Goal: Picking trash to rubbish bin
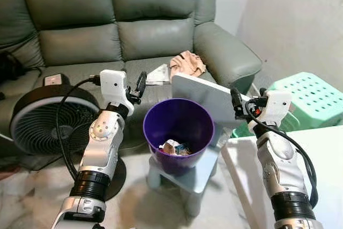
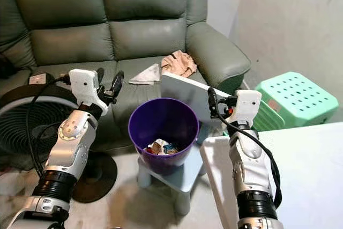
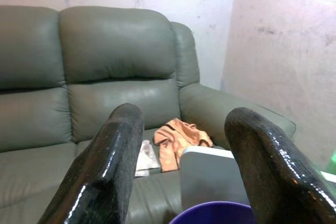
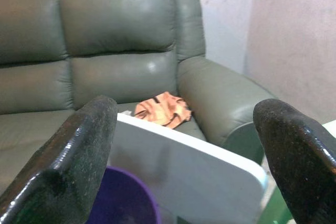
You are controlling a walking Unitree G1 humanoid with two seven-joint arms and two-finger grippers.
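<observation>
A purple rubbish bin (image 1: 179,127) stands on a small grey chair, with wrappers (image 1: 174,147) lying at its bottom. On the sofa seat behind it rests a crumpled peach-coloured wad (image 1: 187,64), and a flat white scrap of paper (image 1: 158,73) lies beside that. My left gripper (image 1: 138,87) hovers open just left of the bin's rim, holding nothing. To the right of the bin, my right gripper (image 1: 236,103) is open and empty, close to the chair's grey backrest (image 1: 209,97). In the left wrist view the wad (image 3: 178,139) shows between the spread fingers (image 3: 105,166).
A grey-green sofa (image 1: 107,30) fills the back. A black floor fan (image 1: 48,116) with its cable stands at the left, close to my left arm. A green perforated stool (image 1: 311,97) sits at the right, and a white table (image 1: 305,170) edges my right arm.
</observation>
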